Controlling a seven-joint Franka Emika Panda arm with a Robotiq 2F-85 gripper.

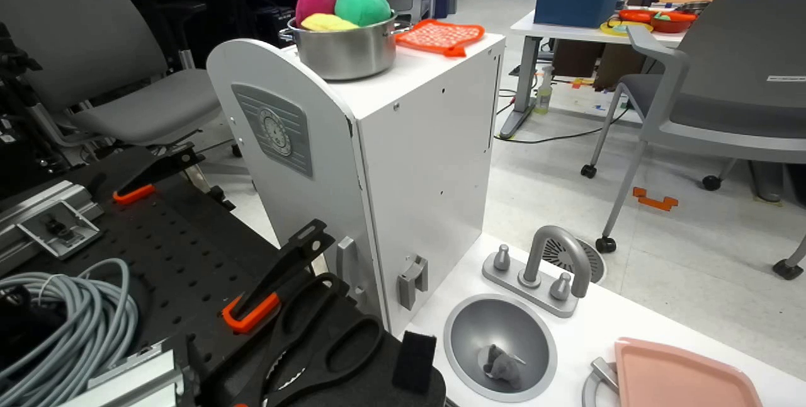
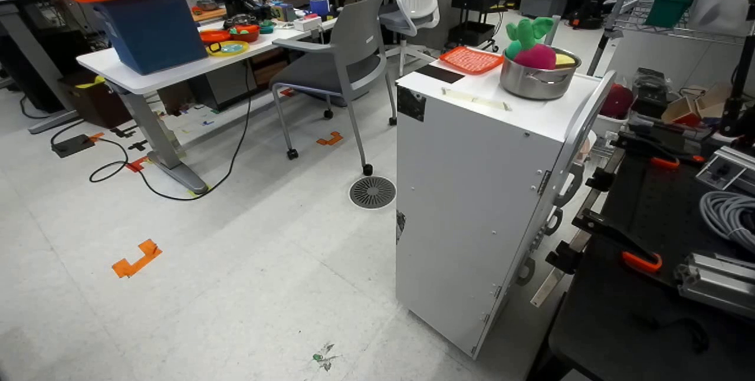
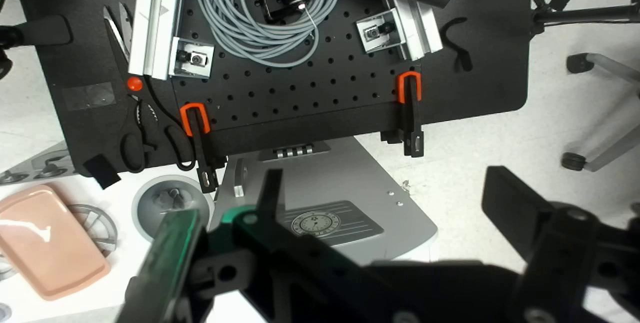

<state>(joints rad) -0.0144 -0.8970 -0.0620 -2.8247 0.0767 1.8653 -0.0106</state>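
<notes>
My gripper [image 3: 387, 188] shows only in the wrist view; its two dark fingers are wide apart with nothing between them. Beyond the fingers is the grey side panel [image 3: 325, 178] of a white toy kitchen cabinet, with a round dial [image 3: 315, 223]. The cabinet [image 1: 428, 174] shows in both exterior views. On its top stands a steel pot [image 1: 346, 51] with a green plush [image 1: 362, 5], a magenta plush and a yellow plush in it. A red-orange pot holder [image 1: 441, 36] lies beside the pot. A grey crumpled item [image 1: 502, 366] lies in the toy sink [image 1: 454, 338].
A black pegboard table [image 3: 300, 83] adjoins the cabinet, with orange-tipped clamps [image 3: 411, 108], black scissors [image 3: 132, 148] and a coiled grey cable [image 3: 270, 38]. A pink tray [image 1: 686, 369] lies near the faucet [image 1: 554, 262]. A grey chair [image 2: 354, 45] and a desk with a blue bin [image 2: 153, 33] stand farther off.
</notes>
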